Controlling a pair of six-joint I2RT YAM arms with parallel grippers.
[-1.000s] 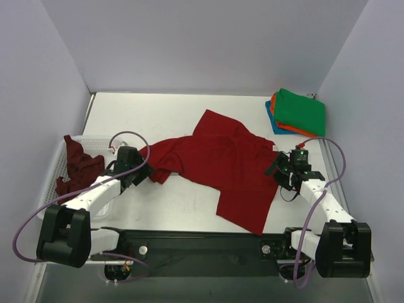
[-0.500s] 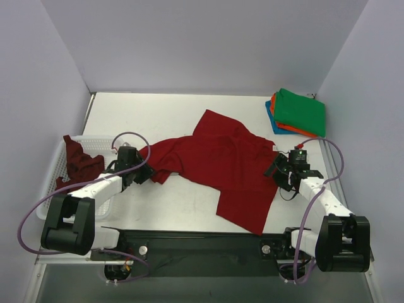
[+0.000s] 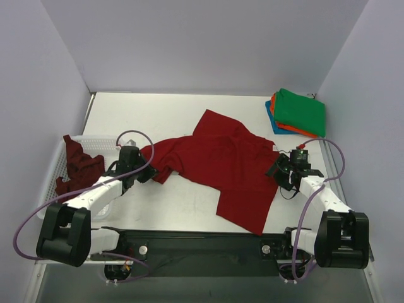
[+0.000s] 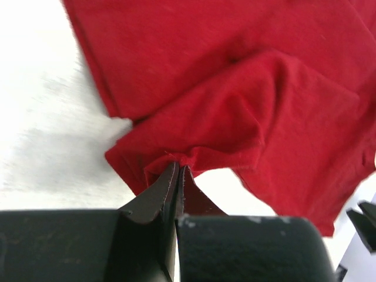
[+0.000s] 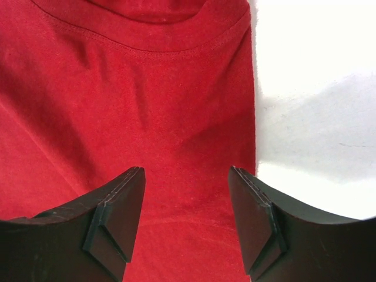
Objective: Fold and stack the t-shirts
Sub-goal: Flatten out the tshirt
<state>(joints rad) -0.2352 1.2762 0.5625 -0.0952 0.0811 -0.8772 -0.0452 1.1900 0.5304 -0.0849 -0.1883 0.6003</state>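
left gripper (image 4: pixel 178 171): clamped on a bunched edge of the red t-shirt (image 3: pixel 221 161).
right gripper (image 5: pixel 187 176): held apart above the same shirt, nothing gripped.
red t-shirt: spread crumpled mid-table; judged soft, light, limp; best taken at edges.
folded stack (image 3: pixel 300 112): set far right.

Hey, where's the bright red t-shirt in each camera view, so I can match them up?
Top external: bright red cloth t-shirt spread across mid-picture.
Left wrist: fills the upper and right picture; left gripper shut on its bunched edge.
Right wrist: fills the left side, collar at top, under the open right gripper.
Shared landmark: white table beside the shirt.
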